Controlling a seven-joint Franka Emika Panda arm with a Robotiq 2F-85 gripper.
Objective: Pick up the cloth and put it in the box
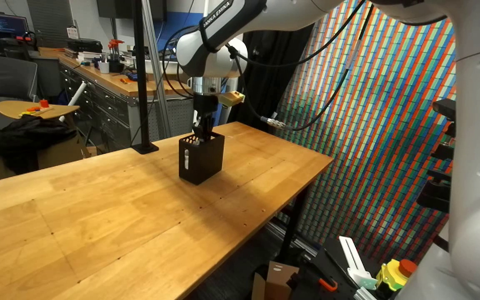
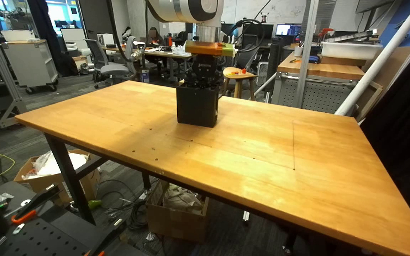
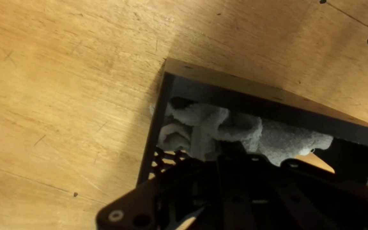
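The cloth (image 3: 203,134) lies inside the black box (image 2: 197,108), grey-white and crumpled, its folds bunched at one end of the box and trailing along a long wall toward the other. In an exterior view a pale patch (image 1: 186,159) shows at a slot in the box's side; I cannot tell whether it is the cloth. Right above the box, the hand (image 1: 203,134) points straight down, its fingers reaching past the rim toward the folds. They are shut, but the wrist view is too dark there to tell whether they grip a thin fold of the cloth. The box sits upright on the wooden desk (image 2: 279,153). Well below the box, on the floor (image 2: 233,238) under the desk, is a cardboard carton (image 2: 176,222) with beige fabric (image 2: 182,199) in it. Beyond the box, off the desk, stand a wooden stool (image 1: 13,108) carrying small red and yellow things (image 1: 43,103) and a workbench (image 1: 94,98) with dark drawers.
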